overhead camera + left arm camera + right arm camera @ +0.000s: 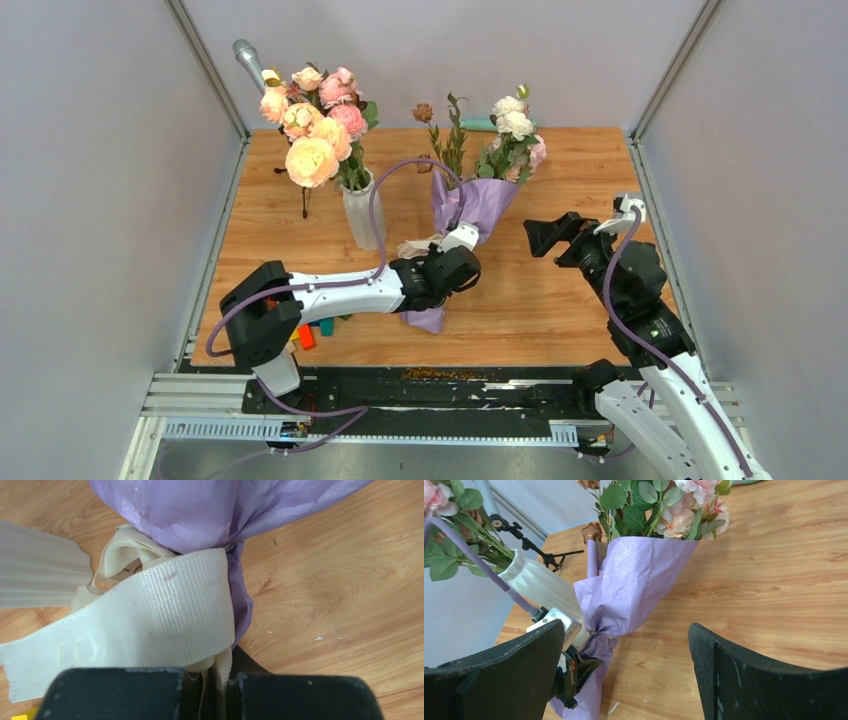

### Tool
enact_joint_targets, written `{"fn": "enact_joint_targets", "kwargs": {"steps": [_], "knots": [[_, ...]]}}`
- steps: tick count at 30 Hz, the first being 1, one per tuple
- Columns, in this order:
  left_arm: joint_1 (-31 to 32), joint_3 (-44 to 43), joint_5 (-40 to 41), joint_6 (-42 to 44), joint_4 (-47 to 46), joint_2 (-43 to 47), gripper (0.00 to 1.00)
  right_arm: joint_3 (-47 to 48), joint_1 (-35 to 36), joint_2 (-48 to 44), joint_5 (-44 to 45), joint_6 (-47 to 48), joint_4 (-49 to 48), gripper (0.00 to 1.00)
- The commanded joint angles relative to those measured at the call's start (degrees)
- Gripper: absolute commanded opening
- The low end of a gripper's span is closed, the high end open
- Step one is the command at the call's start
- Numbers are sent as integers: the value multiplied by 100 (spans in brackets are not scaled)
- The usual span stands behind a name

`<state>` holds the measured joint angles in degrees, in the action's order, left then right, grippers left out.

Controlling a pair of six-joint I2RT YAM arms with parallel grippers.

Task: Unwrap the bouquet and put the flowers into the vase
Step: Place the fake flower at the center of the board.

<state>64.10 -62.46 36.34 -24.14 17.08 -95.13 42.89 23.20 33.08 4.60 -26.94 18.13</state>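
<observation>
The bouquet (478,205) stands tilted mid-table, its lilac paper (634,580) cinched at the neck by a beige ribbon (150,615). The flowers (512,125), small white and pale pink roses with green leaves (679,515), stick out of its top. My left gripper (440,268) sits low at the neck, shut on a strand of the ribbon (215,685). The ribbed white vase (362,215) stands just left of the bouquet (544,585). My right gripper (540,235) hovers to the bouquet's right, open and holding nothing (626,630).
Large peach and pink blooms (315,120) fill the vase. A grey microphone (247,58) on a small black tripod (303,195) stands behind it. Small coloured objects (312,332) lie under the left arm. Grey walls close in both sides.
</observation>
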Motion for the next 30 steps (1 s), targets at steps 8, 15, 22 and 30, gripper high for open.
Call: {"fn": "enact_joint_targets", "kwargs": {"steps": [8, 15, 22, 30], "knots": [[59, -927, -440, -638, 23, -759, 10, 4, 11, -27, 369, 73, 476, 94], [60, -1188, -743, -798, 105, -992, 38, -67, 12, -127, 397, 115, 565, 93], [68, -1287, -1266, -757, 59, -678, 73, 102, 12, -170, 455, 289, 710, 93], [74, -803, -2506, -607, -361, 218, 91, 266, 16, -316, 525, 230, 1063, 94]]}}
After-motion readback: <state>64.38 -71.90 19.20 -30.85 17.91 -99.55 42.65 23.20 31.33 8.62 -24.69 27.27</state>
